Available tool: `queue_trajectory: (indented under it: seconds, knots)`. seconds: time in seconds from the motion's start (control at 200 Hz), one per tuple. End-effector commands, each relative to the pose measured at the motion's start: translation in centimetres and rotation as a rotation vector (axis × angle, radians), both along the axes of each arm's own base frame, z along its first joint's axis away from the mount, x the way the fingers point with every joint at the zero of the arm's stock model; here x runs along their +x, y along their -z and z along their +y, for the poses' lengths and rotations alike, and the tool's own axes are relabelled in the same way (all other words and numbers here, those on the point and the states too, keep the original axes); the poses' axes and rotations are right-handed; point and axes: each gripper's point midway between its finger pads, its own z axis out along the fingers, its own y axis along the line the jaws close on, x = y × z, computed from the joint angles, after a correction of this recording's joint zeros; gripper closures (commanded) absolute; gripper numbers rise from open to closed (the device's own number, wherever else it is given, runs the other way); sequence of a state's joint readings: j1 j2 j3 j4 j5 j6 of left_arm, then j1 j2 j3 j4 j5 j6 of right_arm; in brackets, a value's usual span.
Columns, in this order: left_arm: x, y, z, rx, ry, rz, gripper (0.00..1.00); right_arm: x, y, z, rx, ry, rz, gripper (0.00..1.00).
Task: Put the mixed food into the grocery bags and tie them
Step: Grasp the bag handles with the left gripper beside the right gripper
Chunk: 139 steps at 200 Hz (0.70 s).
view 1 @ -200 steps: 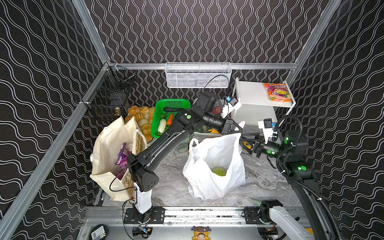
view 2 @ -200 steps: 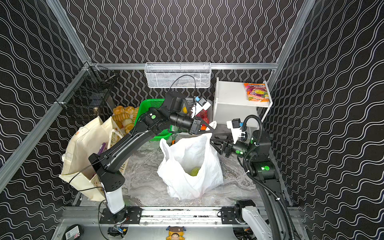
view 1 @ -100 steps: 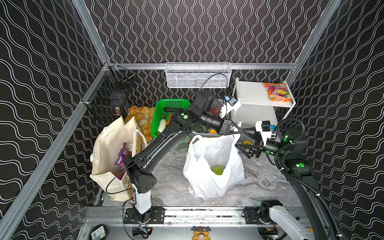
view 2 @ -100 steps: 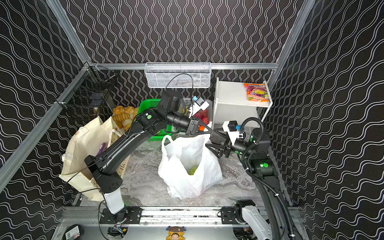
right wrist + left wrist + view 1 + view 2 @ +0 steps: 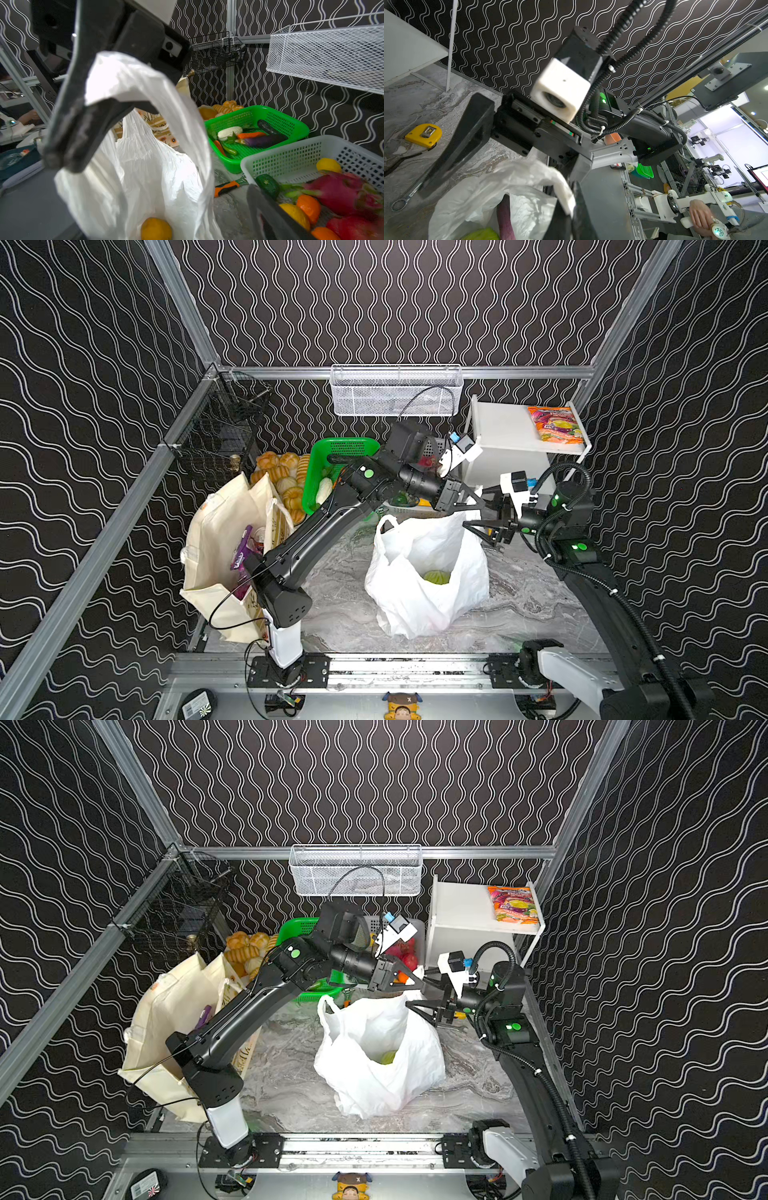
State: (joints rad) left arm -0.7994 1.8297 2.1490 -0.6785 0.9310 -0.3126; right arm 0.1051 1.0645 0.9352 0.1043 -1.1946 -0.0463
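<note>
The carrier bag (image 5: pixel 415 597) is thin, crinkly, glossy white plastic, the tote (image 5: pixel 216 531) at nine o'clock matt cream cloth, the tabletop (image 5: pixel 532 601) smooth marbled grey.

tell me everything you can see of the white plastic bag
The white plastic bag is thin, crinkly and translucent, standing open-mouthed on the marble-look tabletop mid-scene. One loop handle stands free; the other side is pinched and held up by the shut left gripper. A yellow-green round food lies inside.
</note>
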Motion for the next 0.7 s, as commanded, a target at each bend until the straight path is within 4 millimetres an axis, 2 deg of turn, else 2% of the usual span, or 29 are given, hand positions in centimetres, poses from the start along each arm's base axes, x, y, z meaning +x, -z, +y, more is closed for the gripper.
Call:
queue_trajectory:
  seconds: [0.0, 0.045, 0.155, 0.265, 0.425, 0.461, 0.501, 0.521, 0.626, 0.691]
  knots:
    - [0.1, -0.4, 0.5, -0.010, -0.001, -0.018, 1.00, -0.9, -0.8, 0.6, 0.029, -0.073, -0.005, 0.45]
    - [0.7, -0.4, 0.6, -0.008, -0.027, -0.013, 1.00, -0.8, -0.4, 0.7, 0.031, -0.055, 0.005, 0.58]
    - [1.8, -0.6, 1.2, -0.033, -0.052, 0.001, 1.00, -1.6, 0.8, 0.7, 0.028, -0.058, 0.041, 0.76]
    - [2.7, -0.5, 1.5, -0.038, -0.073, 0.005, 1.00, -2.3, 1.6, 0.7, 0.012, -0.012, 0.077, 1.00]
    - [3.5, 0.7, 1.5, 0.007, -0.096, -0.016, 1.00, -2.6, 1.4, 0.5, 0.056, 0.157, 0.102, 1.00]
    - [3.5, 1.0, 1.4, 0.018, -0.094, -0.013, 0.92, -2.4, 1.5, 0.4, 0.065, 0.213, 0.118, 1.00]
    - [3.6, 1.3, 1.3, 0.025, -0.091, -0.009, 0.77, -1.9, 1.6, 0.2, 0.073, 0.291, 0.136, 1.00]
    - [3.5, 1.4, 1.3, 0.027, -0.089, -0.007, 0.73, -1.7, 1.7, 0.1, 0.073, 0.327, 0.144, 1.00]
    - [3.2, 1.4, 1.2, 0.035, -0.082, -0.023, 0.59, -0.9, 2.5, -0.5, 0.067, 0.463, 0.198, 1.00]
    - [2.9, 1.5, 1.0, 0.040, -0.082, -0.043, 0.56, -0.9, 2.6, -0.4, 0.064, 0.480, 0.226, 1.00]
